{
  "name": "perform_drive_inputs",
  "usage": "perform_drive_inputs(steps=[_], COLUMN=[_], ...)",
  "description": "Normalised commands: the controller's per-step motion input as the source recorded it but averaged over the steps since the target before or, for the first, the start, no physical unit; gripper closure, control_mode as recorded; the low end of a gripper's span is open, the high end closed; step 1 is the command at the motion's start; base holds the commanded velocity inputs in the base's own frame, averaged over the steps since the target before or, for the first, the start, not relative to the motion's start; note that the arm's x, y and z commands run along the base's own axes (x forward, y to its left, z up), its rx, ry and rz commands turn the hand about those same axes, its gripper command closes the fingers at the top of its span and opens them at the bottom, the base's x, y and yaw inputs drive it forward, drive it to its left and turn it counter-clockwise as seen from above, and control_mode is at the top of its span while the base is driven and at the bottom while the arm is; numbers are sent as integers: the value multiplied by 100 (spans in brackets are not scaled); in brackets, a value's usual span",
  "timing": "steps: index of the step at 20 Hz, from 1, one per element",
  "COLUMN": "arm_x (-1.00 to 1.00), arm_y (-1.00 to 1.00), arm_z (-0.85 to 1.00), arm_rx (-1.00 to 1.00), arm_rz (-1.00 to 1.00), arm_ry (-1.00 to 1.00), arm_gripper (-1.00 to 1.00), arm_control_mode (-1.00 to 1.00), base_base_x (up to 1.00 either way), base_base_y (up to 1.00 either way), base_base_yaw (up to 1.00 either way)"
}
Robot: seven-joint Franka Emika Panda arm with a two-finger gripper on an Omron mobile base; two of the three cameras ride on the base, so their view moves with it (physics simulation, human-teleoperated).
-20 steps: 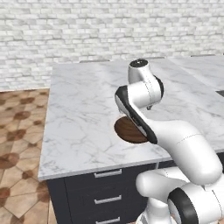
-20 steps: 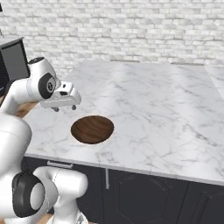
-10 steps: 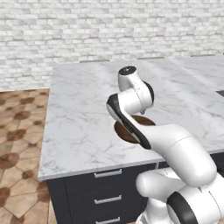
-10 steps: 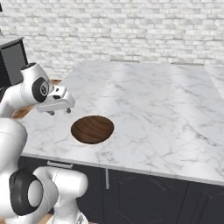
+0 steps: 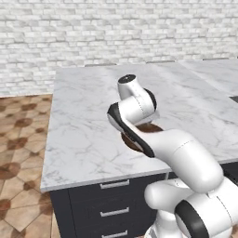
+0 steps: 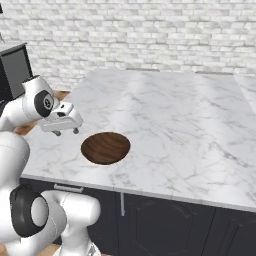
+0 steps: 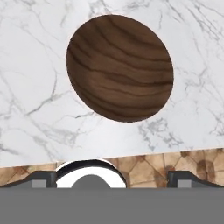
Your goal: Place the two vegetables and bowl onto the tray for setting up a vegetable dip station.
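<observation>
The bowl (image 6: 105, 148) is round, shallow and dark brown with visible grain. It sits on the white marble counter (image 6: 170, 115) near its front edge. In the left base view my arm covers much of the bowl (image 5: 149, 128). My gripper (image 6: 66, 131) hovers just left of the bowl, a little above the counter, open and holding nothing. In the hand view the bowl (image 7: 119, 68) lies ahead of the open gripper (image 7: 111, 176), whose fingertips (image 7: 41, 177) stand wide apart. The two vegetables and the tray are out of view.
The counter's edge runs close under the hand, with brown floor tiles (image 7: 175, 164) beyond it. Dark drawers (image 5: 111, 204) sit below the counter. A black appliance (image 6: 12, 70) stands at the far left. A brick wall (image 6: 150, 35) backs the counter.
The arm has swung, carrying the hand a little leftward and lower beside the bowl. The bowl has stayed put and the jaws have stayed open.
</observation>
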Motion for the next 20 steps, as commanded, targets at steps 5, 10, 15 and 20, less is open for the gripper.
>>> perform_drive_inputs(steps=[5,10,15,20], arm_x=[0,8,13,16], arm_y=[7,0,0,1], arm_z=[-19,-28,-29,-26], arm_rx=[-3,-4,-5,-1], arm_rz=[-7,-1,0,0], arm_ry=[8,5,1,5], arm_gripper=[-100,-100,-100,-100], arm_control_mode=[-100,-100,-100,-100], base_base_x=[0,0,0,0], base_base_y=[0,0,0,0], base_base_yaw=[0,0,0,0])
